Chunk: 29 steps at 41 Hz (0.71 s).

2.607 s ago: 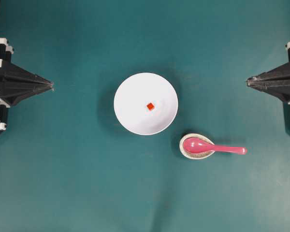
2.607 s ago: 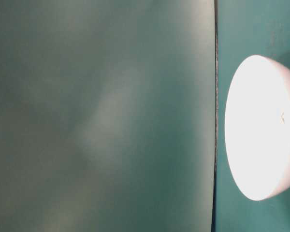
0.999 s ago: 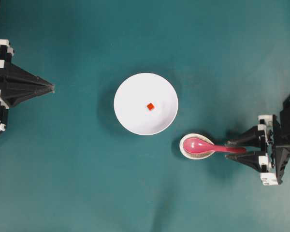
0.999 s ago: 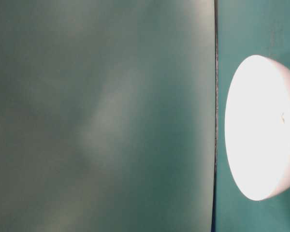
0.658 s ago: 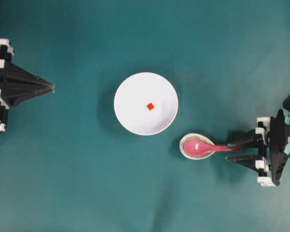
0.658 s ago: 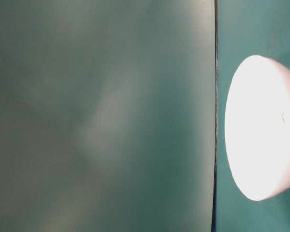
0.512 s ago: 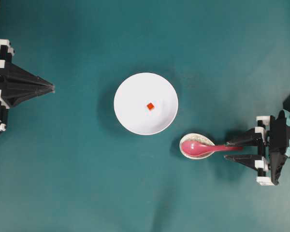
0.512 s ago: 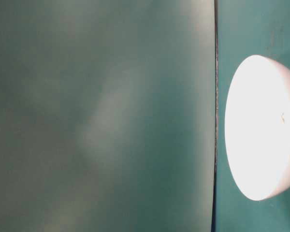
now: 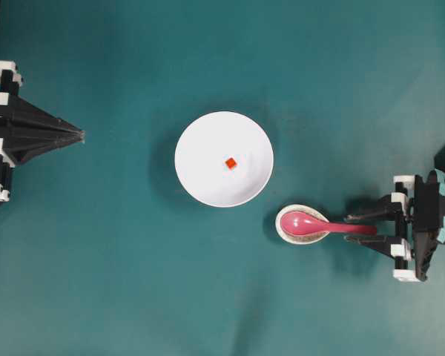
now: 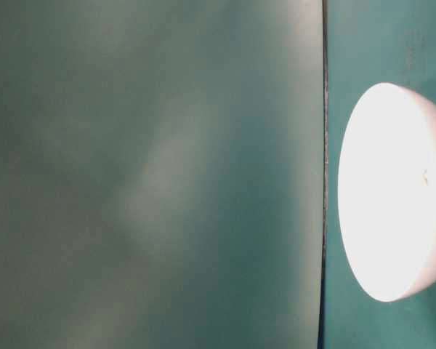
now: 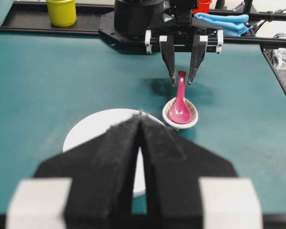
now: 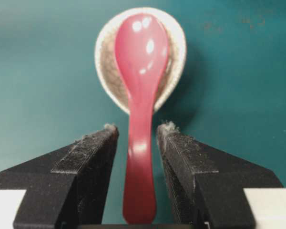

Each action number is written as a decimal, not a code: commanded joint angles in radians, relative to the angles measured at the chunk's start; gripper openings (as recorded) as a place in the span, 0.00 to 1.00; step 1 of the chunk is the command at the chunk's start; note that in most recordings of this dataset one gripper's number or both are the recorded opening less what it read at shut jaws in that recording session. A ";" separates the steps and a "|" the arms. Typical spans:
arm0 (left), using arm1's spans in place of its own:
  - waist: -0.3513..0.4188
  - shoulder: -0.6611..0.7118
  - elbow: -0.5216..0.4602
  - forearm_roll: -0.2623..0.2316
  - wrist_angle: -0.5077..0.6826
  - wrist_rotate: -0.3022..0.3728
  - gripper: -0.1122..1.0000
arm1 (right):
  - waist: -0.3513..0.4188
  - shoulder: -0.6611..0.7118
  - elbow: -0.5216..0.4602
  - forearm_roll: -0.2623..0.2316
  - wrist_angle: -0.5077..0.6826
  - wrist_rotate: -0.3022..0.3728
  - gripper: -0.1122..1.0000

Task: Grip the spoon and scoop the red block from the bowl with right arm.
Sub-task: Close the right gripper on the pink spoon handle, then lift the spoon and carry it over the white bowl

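Pink spoon (image 12: pixel 139 119) lying scoop-up in a speckled rest dish (image 12: pixel 106 62), handle pointing out between the spread, empty fingers of the right gripper (image 12: pixel 137 138). Grasping step in hand: not yet clamped. Next, probably: close squarely on the handle without tipping the dish. Red block (image 9: pixel 231 163) waiting in the white bowl (image 9: pixel 200 141). Left gripper (image 11: pixel 140 125) pressed closed, idle, well apart.

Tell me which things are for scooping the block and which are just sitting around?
For the job: spoon, red block, bowl, right hand.
Just sitting around: speckled dish under the spoon, yellow cup, blue cloth, left hand.
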 commanded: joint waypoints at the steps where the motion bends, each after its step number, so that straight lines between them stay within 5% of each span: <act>1: -0.002 0.008 -0.028 0.000 0.000 -0.002 0.10 | -0.003 0.003 -0.006 0.002 -0.006 -0.002 0.52; 20: -0.003 0.008 -0.026 0.000 0.021 -0.048 0.10 | -0.002 0.032 -0.014 -0.002 -0.012 -0.003 0.48; 29: -0.002 0.006 -0.026 0.000 0.021 -0.048 0.10 | -0.002 0.031 -0.015 -0.003 -0.021 -0.008 0.30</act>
